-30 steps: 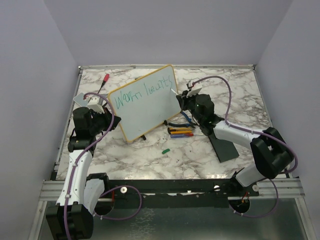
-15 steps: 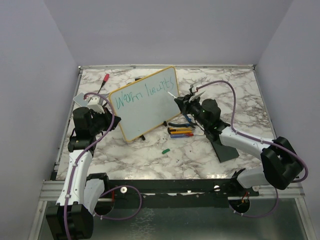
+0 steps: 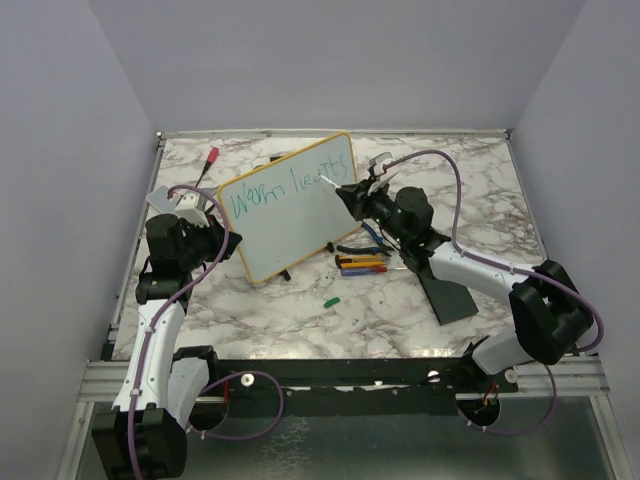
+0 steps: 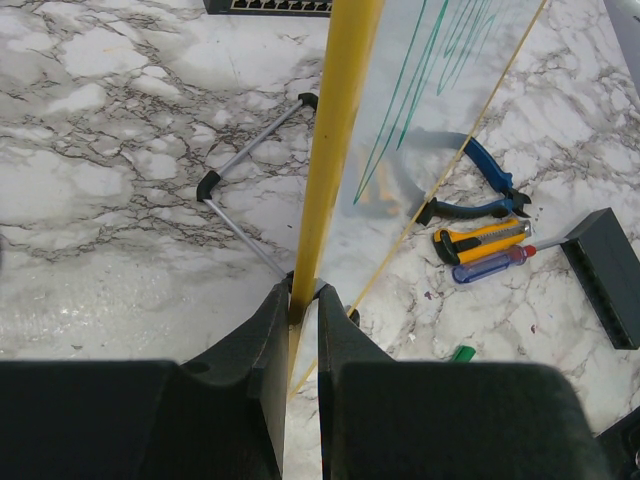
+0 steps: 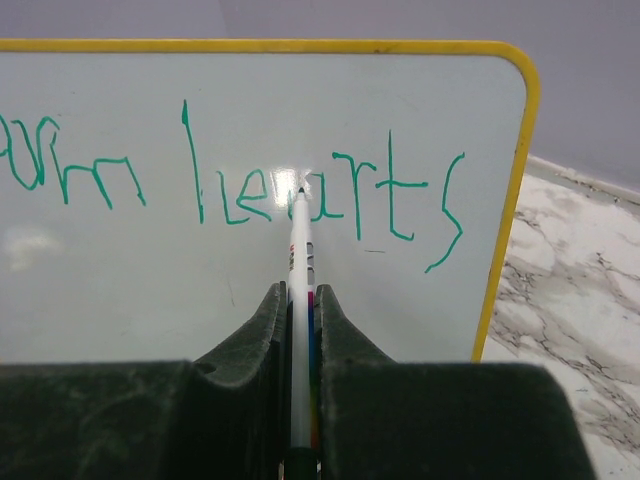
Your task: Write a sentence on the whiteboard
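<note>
**A:** What's different from a second ago?

**B:** The board (image 3: 290, 215) hasn't budged. It stands tilted on its feet, left of the table's (image 3: 270, 312) middle. My left gripper (image 4: 303, 300) pinches its yellow edge about halfway up the left side, jaws nearly closed on the frame. The right gripper (image 3: 352, 195) is what moved. It was off the board's right edge, past the end of the line. Now it's in front of the board's face, jaws shut tight on the pen (image 5: 299, 265).

**A:** Meaning what for the job?

**B:** I judge the first line done. The sentence (image 5: 300, 185) reads "Warm hearts" so far, with bare white beneath. I take this as going back over "hearts" to touch up its letters.

**A:** Is the tip (image 5: 300, 190) touching?

**B:** I can't tell. The top view only puts the pen over the board's upper right. The right wrist view lines the tip up with the "a" in "hearts", but head-on any gap is hidden. That view does make the strokes readable.

**A:** And the left wrist?

**B:** It alone shows the clamp on the frame. It also shows the wire stand (image 4: 250, 175), blue pliers (image 4: 480, 185) and a small green cap (image 4: 462, 352).
</note>
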### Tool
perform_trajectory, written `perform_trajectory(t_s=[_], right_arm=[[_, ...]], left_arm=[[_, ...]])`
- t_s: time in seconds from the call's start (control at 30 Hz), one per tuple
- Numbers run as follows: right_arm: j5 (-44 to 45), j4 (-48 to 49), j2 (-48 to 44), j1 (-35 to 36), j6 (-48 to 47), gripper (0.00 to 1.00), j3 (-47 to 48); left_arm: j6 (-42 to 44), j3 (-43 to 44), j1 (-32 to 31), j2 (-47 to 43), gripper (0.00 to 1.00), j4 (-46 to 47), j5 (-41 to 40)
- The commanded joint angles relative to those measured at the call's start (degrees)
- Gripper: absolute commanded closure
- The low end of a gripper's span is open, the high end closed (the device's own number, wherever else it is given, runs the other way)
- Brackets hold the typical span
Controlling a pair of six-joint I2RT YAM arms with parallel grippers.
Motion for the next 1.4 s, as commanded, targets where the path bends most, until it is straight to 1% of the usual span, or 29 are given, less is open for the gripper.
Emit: perform_trajectory(t_s=[0.0, 0.83, 1.23, 1.37], right_arm=[[-1.3, 1.1, 1.8, 0.4, 0.2, 0.99, 2.2], [-2.3, 0.4, 4.4, 0.5, -0.4, 0.99, 4.0], [2.2, 0.8, 4.2, 0.5, 0.2, 0.99, 4.2], [2.4, 0.8, 4.1, 0.5, 0.3, 0.99, 4.0]], left_arm=[[-0.1, 0.0, 0.4, -0.5, 1.0, 0.8, -2.5], [-0.1, 0.0, 0.3, -0.3, 1.0, 0.9, -2.5], [0.0, -0.1, 0.3, -0.4, 1.0, 0.8, -2.4], [0.0, 0.0, 0.3, -0.4, 1.0, 0.8, -2.4]])
